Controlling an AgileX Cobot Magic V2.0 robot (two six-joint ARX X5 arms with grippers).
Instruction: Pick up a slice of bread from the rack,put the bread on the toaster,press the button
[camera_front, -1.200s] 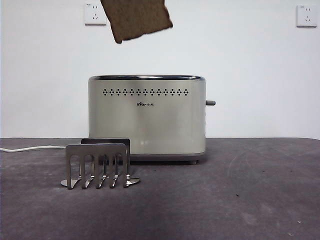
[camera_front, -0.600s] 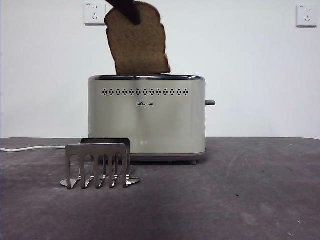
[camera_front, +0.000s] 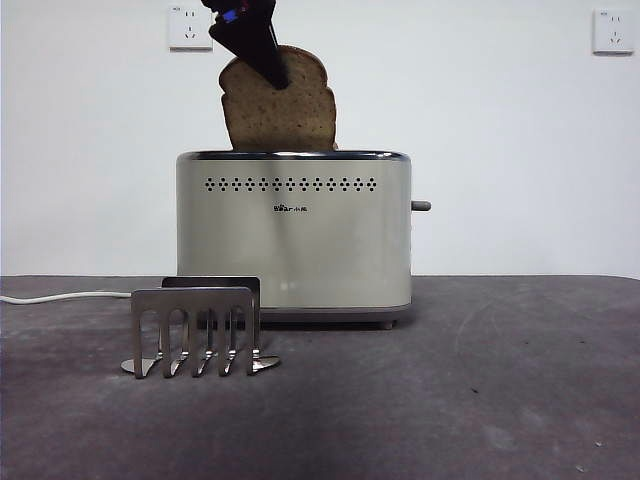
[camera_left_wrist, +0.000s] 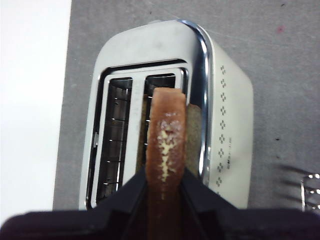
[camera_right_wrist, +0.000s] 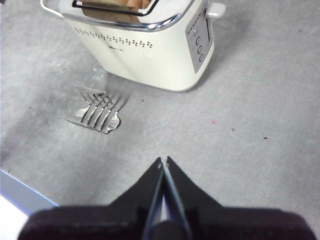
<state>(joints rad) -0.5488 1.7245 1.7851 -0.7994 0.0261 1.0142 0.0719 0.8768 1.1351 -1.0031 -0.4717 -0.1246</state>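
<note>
While clamping the slice of bread (camera_left_wrist: 165, 145), left tool (camera_left_wrist: 165, 182) hovers over toaster (camera_left_wrist: 225, 115).

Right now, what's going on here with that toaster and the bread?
The left gripper grips the slice of bread by its top crust, its lower edge just inside a slot of the toaster. The rack stands with nothing in it in front. The button looks unpressed. The right gripper waits above the table, jaws shut.

Speckled brown bread (camera_front: 285, 115) (dark crust), cream toaster (camera_front: 295, 240).
</note>
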